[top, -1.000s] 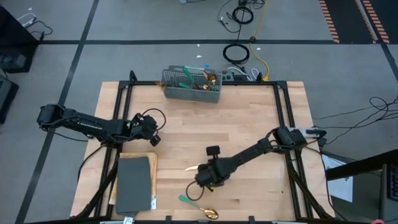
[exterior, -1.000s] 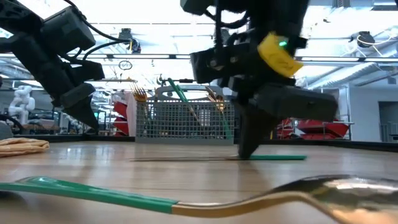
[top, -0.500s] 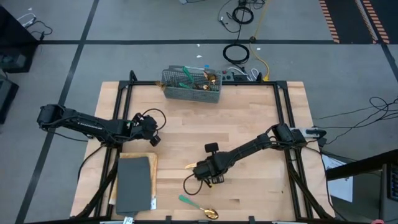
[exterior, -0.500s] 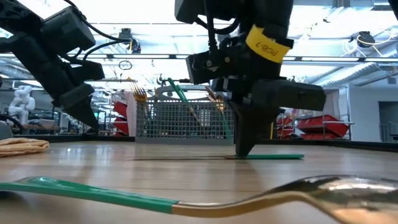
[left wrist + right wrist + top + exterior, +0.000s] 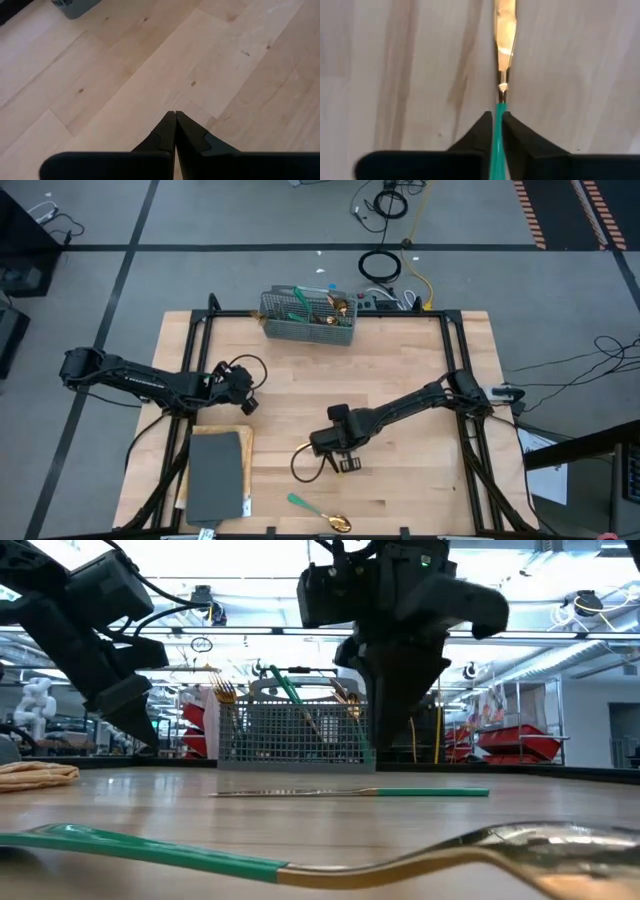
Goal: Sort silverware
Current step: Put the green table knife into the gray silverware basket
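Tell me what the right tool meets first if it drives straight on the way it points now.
Most likely the teal handle of the knife, lying flat on the table. The right tool hangs above it, pointing down, and its wrist view shows the handle dead ahead. Depth is unclear.

A pale wooden desk is carrying a grey mesh basket at its far edge, a dark grey mat near the left front, a teal-handled knife lying mid-desk, and a teal-handled spoon resting by the front edge.
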